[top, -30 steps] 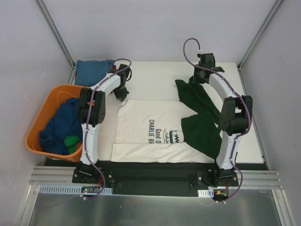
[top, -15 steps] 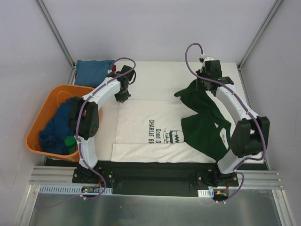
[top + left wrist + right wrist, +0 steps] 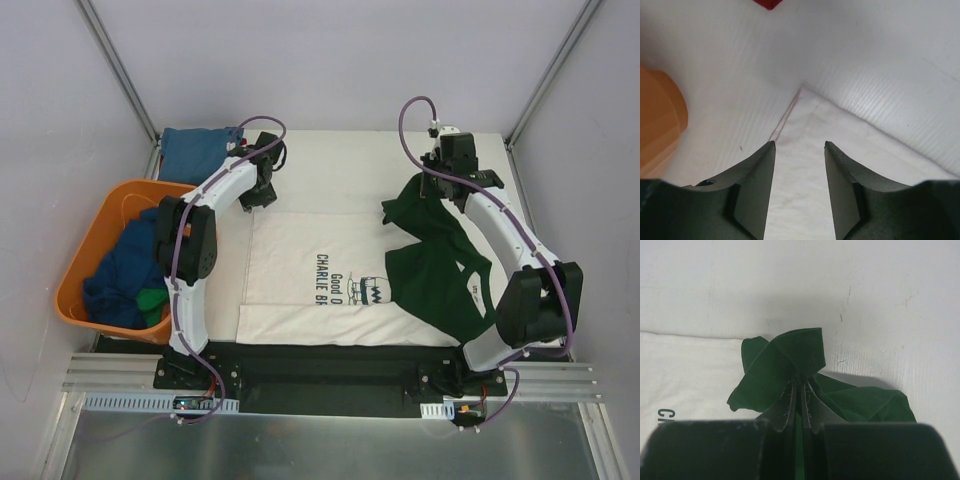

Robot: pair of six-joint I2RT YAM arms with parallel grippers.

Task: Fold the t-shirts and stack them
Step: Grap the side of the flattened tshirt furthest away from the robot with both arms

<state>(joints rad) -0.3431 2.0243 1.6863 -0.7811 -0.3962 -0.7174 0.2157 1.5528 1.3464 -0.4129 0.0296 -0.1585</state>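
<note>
Right jaws clamp and partly hide green sleeve (image 3: 782, 360)

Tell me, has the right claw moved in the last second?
Yes. The right gripper, shut on the green sleeve, rose and shifted toward the table's front edge.

I am working in a robotics lab cell: plain white panels (image 3: 330, 60) are walling in my white bench (image 3: 330, 155), slotted aluminium rails (image 3: 330, 383) are running along a black base plate (image 3: 330, 364), and purple cables (image 3: 403, 115) are looping overhead.
</note>
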